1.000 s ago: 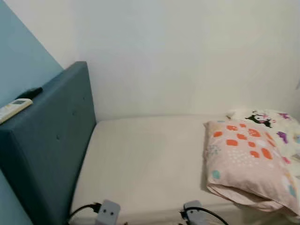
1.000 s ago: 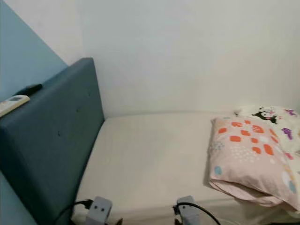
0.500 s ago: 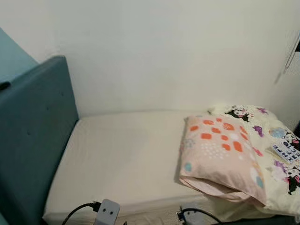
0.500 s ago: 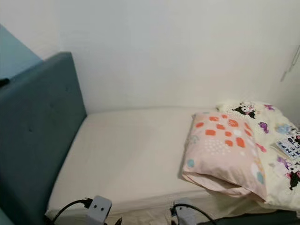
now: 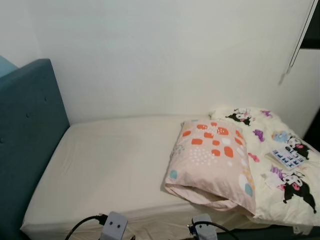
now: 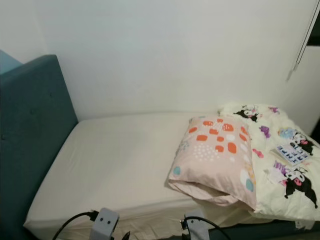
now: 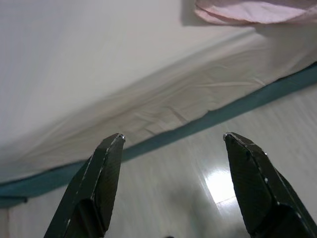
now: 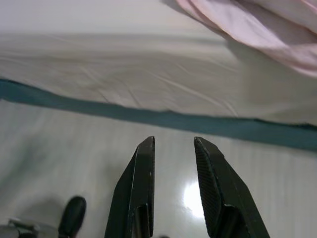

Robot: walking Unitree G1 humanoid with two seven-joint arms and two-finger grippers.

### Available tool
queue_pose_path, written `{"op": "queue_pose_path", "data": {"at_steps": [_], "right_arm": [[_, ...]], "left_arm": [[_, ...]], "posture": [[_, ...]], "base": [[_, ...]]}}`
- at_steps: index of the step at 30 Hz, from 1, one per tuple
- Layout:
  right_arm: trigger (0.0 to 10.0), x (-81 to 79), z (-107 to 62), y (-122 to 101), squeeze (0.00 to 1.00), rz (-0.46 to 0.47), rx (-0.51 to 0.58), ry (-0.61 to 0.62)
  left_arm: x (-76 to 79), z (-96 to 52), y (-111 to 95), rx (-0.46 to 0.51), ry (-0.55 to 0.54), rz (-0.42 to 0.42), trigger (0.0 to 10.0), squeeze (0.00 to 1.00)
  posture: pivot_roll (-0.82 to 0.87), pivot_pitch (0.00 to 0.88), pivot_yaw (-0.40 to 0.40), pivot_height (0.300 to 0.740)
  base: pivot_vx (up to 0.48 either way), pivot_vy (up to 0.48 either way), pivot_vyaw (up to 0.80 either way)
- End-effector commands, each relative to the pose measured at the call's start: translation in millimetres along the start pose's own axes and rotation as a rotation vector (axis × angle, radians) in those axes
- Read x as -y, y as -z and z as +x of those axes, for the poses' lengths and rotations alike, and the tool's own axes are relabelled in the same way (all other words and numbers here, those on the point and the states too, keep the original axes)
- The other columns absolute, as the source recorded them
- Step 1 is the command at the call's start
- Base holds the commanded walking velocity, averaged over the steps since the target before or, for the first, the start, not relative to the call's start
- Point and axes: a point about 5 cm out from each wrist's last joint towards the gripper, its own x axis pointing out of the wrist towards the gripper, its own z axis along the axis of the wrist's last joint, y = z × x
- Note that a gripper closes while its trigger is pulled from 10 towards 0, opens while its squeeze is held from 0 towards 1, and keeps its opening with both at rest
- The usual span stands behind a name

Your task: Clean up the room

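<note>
Pink, one pillow (image 5: 212,162) was seen at 3 o'clock on one bed (image 5: 115,165); left gripper (image 7: 173,144) was spread wide, right gripper (image 8: 174,144) narrowly parted.

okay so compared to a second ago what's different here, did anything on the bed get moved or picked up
Nothing on the bed was moved or picked up. The head camera has swung to the robot's right: the headboard slid toward the left edge, and the cartoon-print blanket with a small booklet came into view. The pillow lies as before. Both grippers, left and right, stay low over the floor, holding nothing.
</note>
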Motion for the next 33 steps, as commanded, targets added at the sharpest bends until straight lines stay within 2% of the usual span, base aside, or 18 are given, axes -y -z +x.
{"op": "queue_pose_path", "data": {"at_steps": [1,33], "right_arm": [[10.0,-0.7,-1.3,5.1,0.0,0.003,-0.016,-0.001],[10.0,-2.2,-1.7,6.4,0.0,0.006,-0.015,-0.002]], "left_arm": [[1.2,-1.4,2.9,-0.013,0.01,-0.001,10.0,0.0],[0.2,-2.4,2.3,-0.008,0.024,0.012,10.0,0.0]], "posture": [[0.03,0.131,-0.021,0.74],[0.03,0.118,-0.014,0.74]], "base": [[0.0,-0.296,0.0],[0.0,-0.296,0.0]]}}
